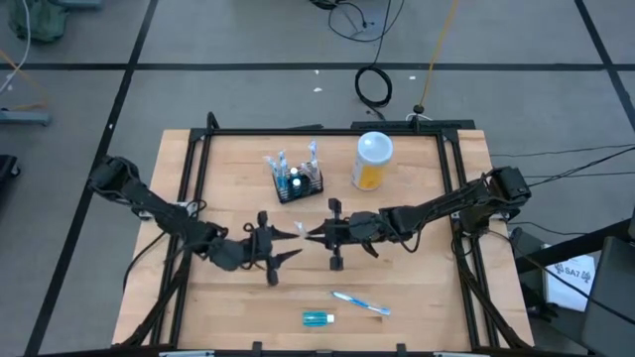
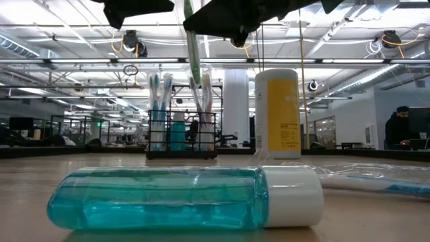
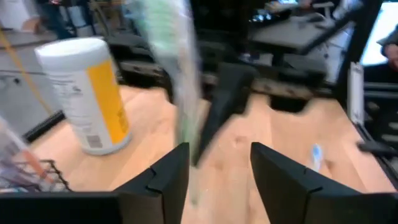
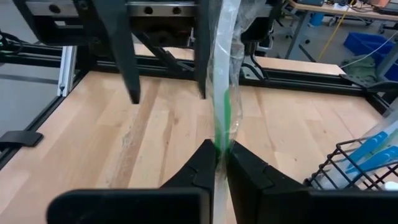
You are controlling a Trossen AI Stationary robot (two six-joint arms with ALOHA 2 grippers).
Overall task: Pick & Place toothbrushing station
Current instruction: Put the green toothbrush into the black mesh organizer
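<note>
A green toothbrush in a clear wrapper (image 4: 222, 93) stands upright in the air between my two grippers over the middle of the table; it also shows in the high view (image 1: 298, 230) and the low view (image 2: 192, 50). My right gripper (image 4: 222, 163) is shut on it. My left gripper (image 3: 219, 163) is open right beside it, facing the right gripper. The toothbrushing station (image 1: 298, 182), a small black rack holding several toothbrushes and a blue bottle, stands on the table behind the grippers. My right gripper pinches the wrapped toothbrush's handle (image 4: 224, 134) between its two fingers. The fingers come level from the table's right side and lie across the handle. The toothbrush stands upright, lifted clear of the table, and reaches both above and below the fingers. My left gripper is open; the toothbrush's lower part (image 3: 186, 124) runs close by one finger (image 3: 168, 174), and I cannot tell whether they touch.
A tall white-lidded container with a yellow-orange label (image 1: 372, 161) stands right of the rack. Near the front edge lie a teal bottle with a white cap (image 1: 317, 317) and a wrapped blue toothbrush (image 1: 362, 303). A black frame (image 1: 193, 188) borders the wooden table top.
</note>
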